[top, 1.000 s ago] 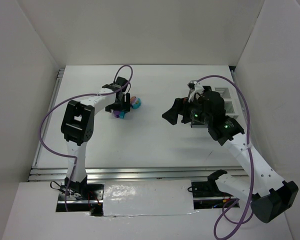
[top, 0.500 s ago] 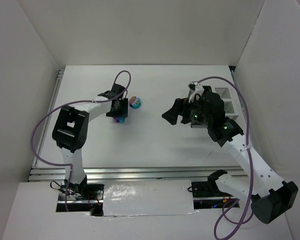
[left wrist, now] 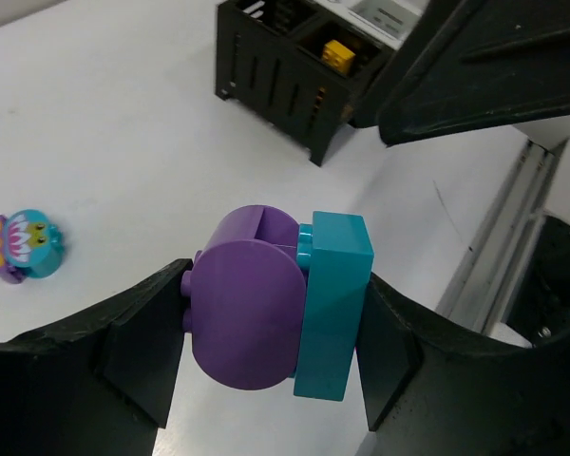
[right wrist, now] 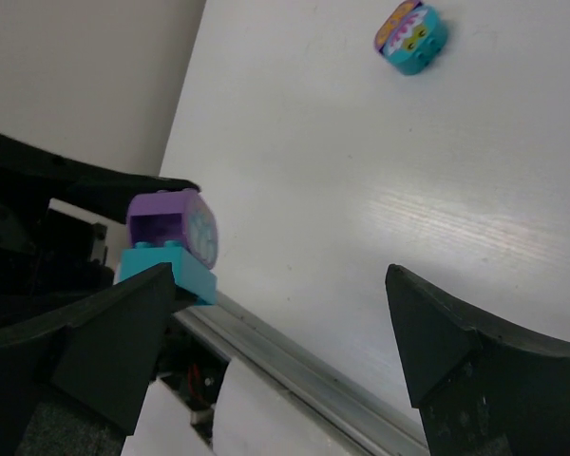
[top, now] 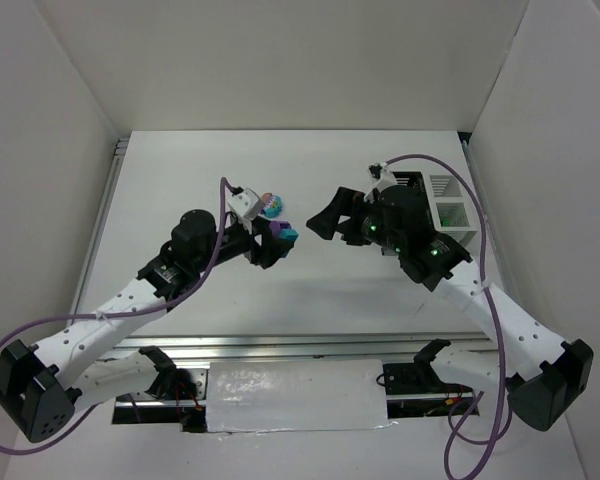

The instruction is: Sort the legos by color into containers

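**Stacked pair held up, 2 colours joined**

The left jaws are clamped on a purple-and-teal pair (left wrist: 280,318), 1 pad on the rounded purple piece and the other on the flat back of the teal brick. The pair hangs above the desk (top: 180,170), between the 2 arms. The right jaws stand wide apart with nothing in them, facing the pair.

An owl brick (left wrist: 21,245) lies on the desk, well apart from the black bin (left wrist: 285,66), which holds a yellow brick (left wrist: 337,52). The white bins (top: 450,212) stand just beside the black one.

The pair looks like hard, smooth plastic: light, stiff and likely slick against the pads. The squeeze seems to run along the stud joint, so it presses the 2 halves together. The curved purple face gives little contact and may twist. To split the colours, the right jaws would probably do best on the teal brick's flat side walls, pulling straight off the studs.
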Controlling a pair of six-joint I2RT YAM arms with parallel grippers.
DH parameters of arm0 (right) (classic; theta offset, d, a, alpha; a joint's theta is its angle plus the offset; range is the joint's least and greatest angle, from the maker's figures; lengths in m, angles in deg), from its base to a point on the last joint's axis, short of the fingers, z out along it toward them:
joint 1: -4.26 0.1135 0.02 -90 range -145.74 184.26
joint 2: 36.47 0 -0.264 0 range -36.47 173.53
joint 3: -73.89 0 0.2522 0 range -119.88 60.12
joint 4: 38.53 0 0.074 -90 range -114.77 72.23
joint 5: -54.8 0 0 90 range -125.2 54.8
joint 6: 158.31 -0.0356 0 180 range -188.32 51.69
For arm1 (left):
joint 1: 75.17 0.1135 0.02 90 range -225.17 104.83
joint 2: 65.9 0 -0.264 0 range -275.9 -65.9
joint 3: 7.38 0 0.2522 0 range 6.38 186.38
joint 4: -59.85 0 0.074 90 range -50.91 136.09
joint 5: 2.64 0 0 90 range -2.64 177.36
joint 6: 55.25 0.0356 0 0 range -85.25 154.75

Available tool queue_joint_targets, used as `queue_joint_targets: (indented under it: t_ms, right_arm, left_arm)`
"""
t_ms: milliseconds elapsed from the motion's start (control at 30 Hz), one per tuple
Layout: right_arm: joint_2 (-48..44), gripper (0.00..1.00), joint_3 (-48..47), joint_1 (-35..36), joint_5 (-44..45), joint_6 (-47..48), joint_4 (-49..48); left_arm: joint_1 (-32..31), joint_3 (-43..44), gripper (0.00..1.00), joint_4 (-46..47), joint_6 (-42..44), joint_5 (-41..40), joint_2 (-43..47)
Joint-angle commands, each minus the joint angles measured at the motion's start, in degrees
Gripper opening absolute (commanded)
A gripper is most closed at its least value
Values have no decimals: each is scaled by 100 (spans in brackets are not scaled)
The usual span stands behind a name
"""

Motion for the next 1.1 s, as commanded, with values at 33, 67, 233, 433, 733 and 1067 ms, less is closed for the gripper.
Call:
queue_joint_targets:
  t_ms: [33,67,233,433,733,1067]
  right_arm:
    - [219,97,-440,483,-290,-209,-239]
    - [245,96,-449,554,-316,-217,-266]
    - [219,91,-370,853,-246,-288,-433]
    - [694,63,-598,1293,-115,-147,-196]
    - [1107,0,-678,1557,-9,-41,-115]
    - [387,0,657,293,-1826,336,-2189]
  left_arm:
    - [-69,-32,0,489,337,970,47]
    - [-69,-23,0,463,363,1031,47]
    - [-104,144,0,287,460,1260,-6]
    - [-131,284,2,121,530,1261,-15]
    - [-157,495,13,-108,636,1093,-77]
    - [-166,749,100,-520,-207,488,257]
